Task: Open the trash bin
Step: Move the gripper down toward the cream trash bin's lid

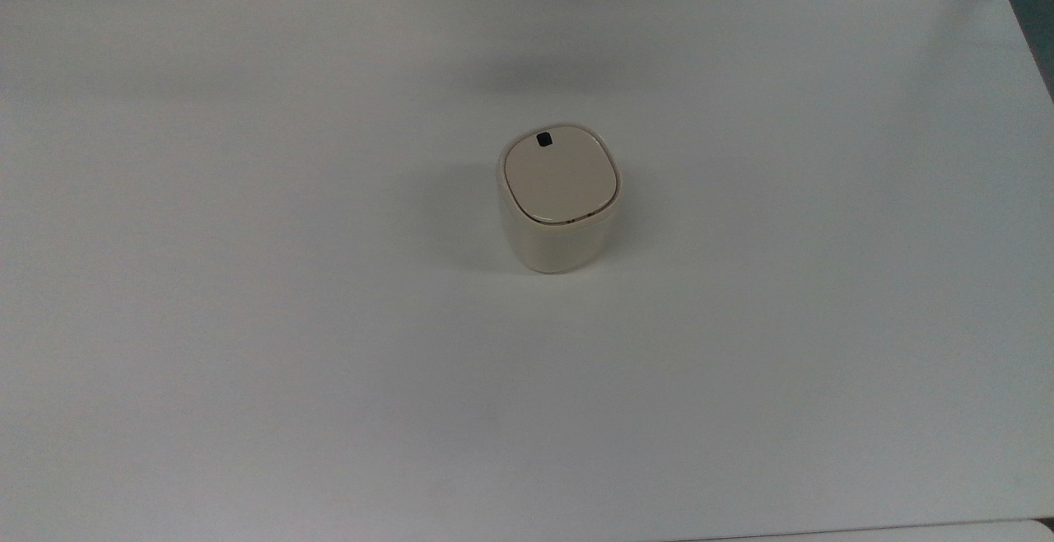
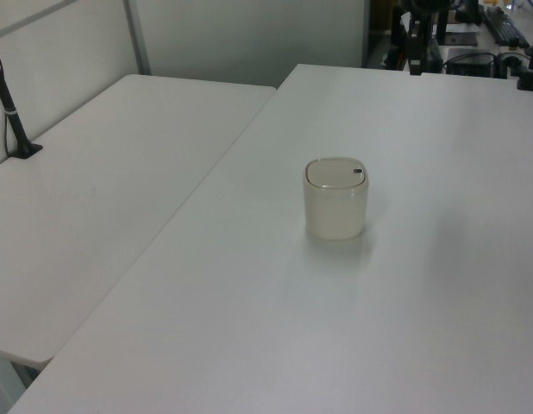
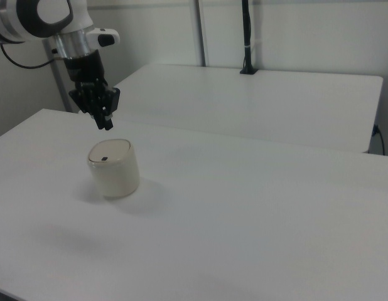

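White table (image 1: 247, 278) bears the shut trash bin (image 1: 560, 200); claw (image 3: 106, 123) hangs above.

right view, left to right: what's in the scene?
Robot arm → hand → trash bin → black pole standing on the far table. The hand hangs above and a little behind the trash bin, apart from it; the lid is shut.

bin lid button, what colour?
Black, a small square button near the cream lid's edge; clearest in the top view.
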Robot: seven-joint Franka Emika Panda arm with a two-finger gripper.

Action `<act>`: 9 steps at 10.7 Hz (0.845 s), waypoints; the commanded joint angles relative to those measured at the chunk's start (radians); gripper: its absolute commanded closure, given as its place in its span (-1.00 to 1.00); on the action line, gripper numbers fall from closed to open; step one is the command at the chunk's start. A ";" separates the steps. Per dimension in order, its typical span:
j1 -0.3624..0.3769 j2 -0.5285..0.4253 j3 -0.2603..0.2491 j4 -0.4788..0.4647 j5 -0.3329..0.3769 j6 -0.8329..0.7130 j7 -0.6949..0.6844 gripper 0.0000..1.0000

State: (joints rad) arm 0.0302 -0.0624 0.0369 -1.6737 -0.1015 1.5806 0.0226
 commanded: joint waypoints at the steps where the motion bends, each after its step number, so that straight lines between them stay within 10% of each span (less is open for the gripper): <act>1: 0.017 -0.007 -0.012 -0.017 0.020 0.001 -0.029 1.00; 9: 0.105 0.182 0.001 -0.023 0.052 0.222 -0.030 1.00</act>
State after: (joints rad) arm 0.1058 0.0883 0.0441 -1.6875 -0.0646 1.7594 0.0087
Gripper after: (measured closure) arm 0.991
